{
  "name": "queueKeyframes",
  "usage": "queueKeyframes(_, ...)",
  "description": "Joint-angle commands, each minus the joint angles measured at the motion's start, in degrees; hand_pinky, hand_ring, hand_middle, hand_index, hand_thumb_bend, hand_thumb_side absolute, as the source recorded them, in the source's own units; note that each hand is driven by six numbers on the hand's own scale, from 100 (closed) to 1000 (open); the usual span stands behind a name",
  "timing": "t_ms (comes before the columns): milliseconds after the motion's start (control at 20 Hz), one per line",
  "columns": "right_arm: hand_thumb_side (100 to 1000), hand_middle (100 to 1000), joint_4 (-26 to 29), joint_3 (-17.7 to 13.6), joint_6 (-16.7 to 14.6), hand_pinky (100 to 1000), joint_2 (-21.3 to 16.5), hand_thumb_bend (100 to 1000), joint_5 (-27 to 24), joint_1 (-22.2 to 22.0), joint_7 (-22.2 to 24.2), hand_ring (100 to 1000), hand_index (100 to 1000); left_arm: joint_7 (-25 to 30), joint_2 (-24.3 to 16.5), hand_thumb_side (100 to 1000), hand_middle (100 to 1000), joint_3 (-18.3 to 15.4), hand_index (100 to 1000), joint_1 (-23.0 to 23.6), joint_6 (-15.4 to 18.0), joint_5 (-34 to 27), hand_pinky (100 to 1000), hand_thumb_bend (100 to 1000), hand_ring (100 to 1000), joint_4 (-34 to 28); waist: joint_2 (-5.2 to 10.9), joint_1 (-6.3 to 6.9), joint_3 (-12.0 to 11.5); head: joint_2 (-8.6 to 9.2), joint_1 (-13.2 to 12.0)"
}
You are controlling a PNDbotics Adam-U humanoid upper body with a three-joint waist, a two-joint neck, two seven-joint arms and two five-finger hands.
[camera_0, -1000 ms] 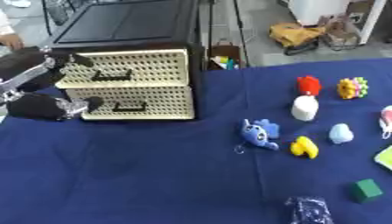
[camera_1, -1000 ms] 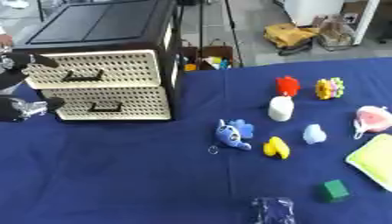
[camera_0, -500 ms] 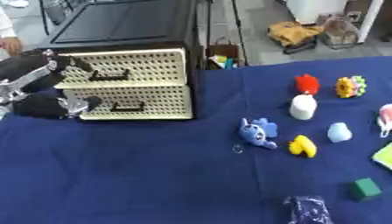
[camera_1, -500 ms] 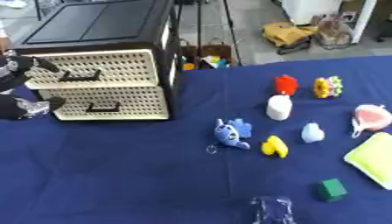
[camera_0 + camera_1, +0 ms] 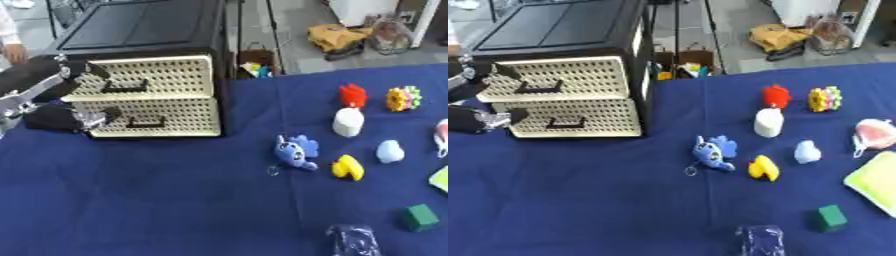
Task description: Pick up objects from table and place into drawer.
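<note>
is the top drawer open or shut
Slightly open: the top drawer front juts forward of the lower drawer, with the left hand at it.

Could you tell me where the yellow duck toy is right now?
The yellow duck toy lies right of centre on the blue table, between the blue plush keychain on its left and the pale blue figure on its right.

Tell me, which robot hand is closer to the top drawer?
Left. The left hand is right at the top drawer, by its left end. The right hand shows in neither view.
</note>
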State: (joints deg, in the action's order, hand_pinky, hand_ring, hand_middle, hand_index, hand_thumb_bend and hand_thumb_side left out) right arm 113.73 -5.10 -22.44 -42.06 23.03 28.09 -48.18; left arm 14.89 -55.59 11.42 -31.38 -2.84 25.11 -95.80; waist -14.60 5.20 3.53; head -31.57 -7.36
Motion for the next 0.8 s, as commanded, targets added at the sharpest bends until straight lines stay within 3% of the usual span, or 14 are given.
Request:
queueKeyframes(50, 1000, 700, 0.9, -0.3, -2.2, 604, -0.9, 100, -0.3, 0.9, -2.1, 728, 724, -0.8, -1.1, 694, 100, -0.4, 829, -1.3, 0.9, -0.2, 100, 476, 100, 0.3, 0.65, -0.04, 0.1, 0.78, -0.4)
queueKeyframes(800, 1000, 695, 0.9, -0.2, -2.4, 593, -0.7, 100, -0.4, 1.6, -2.1, 724, 721, 1.2, 0.5, 688, 100, -0.2, 837, -3.1, 3.3, -1.2, 100, 459, 100, 6.2, -0.82, 0.64, 1.3, 2.20, -1.2)
